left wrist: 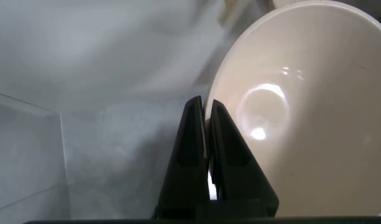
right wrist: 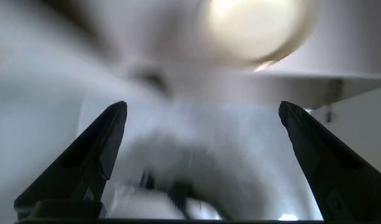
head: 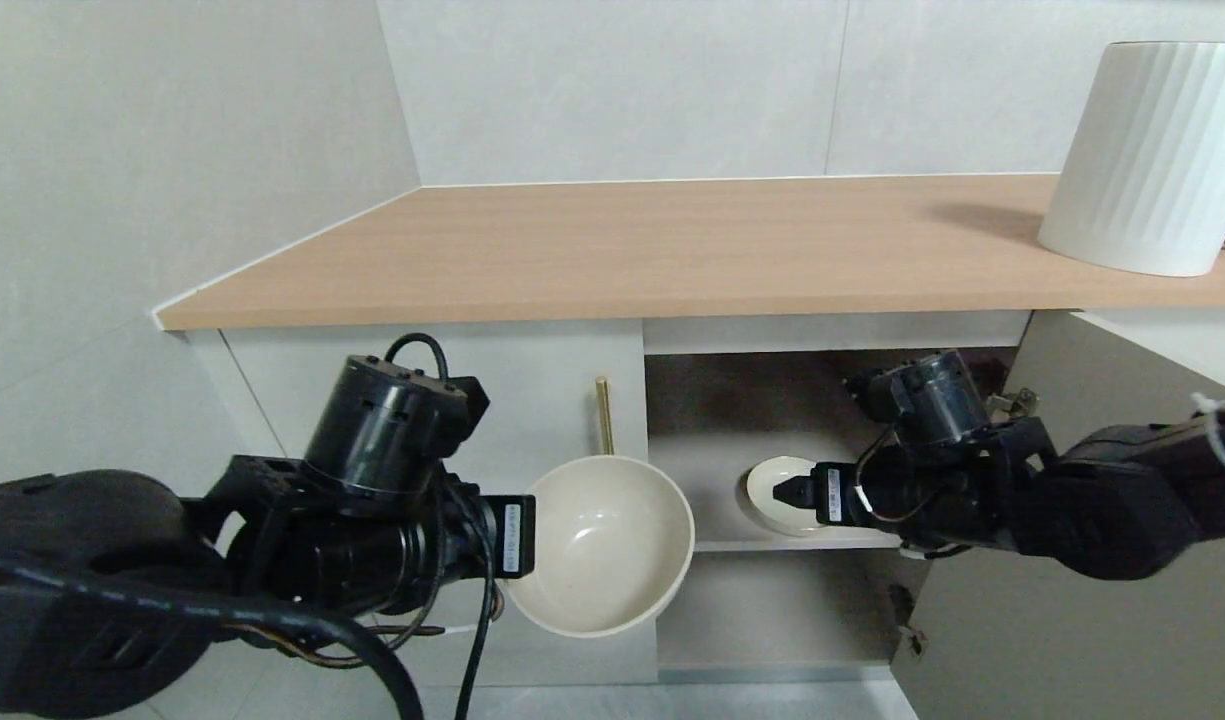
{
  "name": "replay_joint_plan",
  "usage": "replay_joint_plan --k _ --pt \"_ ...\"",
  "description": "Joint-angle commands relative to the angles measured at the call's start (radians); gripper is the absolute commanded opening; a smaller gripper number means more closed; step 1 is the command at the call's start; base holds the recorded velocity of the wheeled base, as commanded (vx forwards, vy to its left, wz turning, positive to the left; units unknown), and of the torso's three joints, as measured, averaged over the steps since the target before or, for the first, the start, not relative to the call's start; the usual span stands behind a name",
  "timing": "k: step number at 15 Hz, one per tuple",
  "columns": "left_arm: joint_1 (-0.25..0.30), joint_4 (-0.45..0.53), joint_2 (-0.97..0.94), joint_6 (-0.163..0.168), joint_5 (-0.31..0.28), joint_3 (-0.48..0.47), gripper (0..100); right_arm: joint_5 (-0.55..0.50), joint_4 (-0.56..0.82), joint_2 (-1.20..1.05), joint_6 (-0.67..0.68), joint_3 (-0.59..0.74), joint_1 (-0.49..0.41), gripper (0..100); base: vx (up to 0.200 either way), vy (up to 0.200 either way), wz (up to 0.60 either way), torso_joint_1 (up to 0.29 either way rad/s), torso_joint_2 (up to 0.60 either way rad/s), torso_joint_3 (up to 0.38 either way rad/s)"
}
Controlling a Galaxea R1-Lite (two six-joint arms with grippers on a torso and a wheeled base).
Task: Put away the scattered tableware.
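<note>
The left gripper (head: pixel 520 535) is clamped on the rim of a cream bowl (head: pixel 602 545), held tilted before the closed cabinet door (head: pixel 532 400). The right gripper (head: pixel 784 492), fingers spread apart, hangs at a small cream dish (head: pixel 784 468) on the open cabinet's shelf (head: pixel 702 470)

I see a cream bowl (head: pixel 607 545) at lower centre and a white dish (head: pixel 770 468) just right of it. The left gripper (left wrist: pixel 207 124) and right gripper (right wrist: pixel 201 109) are black. The countertop (head: pixel 672 240) is light wood-grain, the ribbed container (head: pixel 1152 150) at upper right is white, and the handle (head: pixel 604 412) is brass.
</note>
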Motion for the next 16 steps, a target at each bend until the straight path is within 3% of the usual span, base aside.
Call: replay_joint_plan --k 1,4,5,7,15,16 --pt "-0.060 0.000 0.084 0.000 0.013 -0.012 0 0.016 0.074 -0.213 -0.054 0.073 0.141 100 0.000 0.000 0.00 0.000 0.00 0.000" --pt "-0.093 0.002 0.107 0.003 0.019 -0.019 0 0.010 0.092 -0.239 -0.072 0.104 0.242 100 0.000 0.000 0.00 0.000 0.00 0.000" --pt "-0.110 0.002 0.116 0.018 0.024 -0.019 0 0.007 0.092 -0.228 -0.072 0.105 0.273 100 0.000 0.000 0.00 0.000 0.00 0.000" --pt "-0.136 0.002 0.128 0.032 0.035 -0.018 0 0.007 0.092 -0.202 -0.070 0.104 0.291 100 0.000 0.000 0.00 0.000 0.00 0.000" --pt "-0.187 0.002 0.108 0.032 0.088 -0.007 0 -0.016 0.081 -0.013 0.000 0.044 0.290 100 0.000 0.000 0.00 0.000 0.00 0.000" --pt "-0.190 0.002 0.108 0.032 0.090 -0.005 0 -0.027 0.081 -0.001 0.002 0.041 0.288 0 0.000 0.000 0.00 0.000 0.00 0.000"
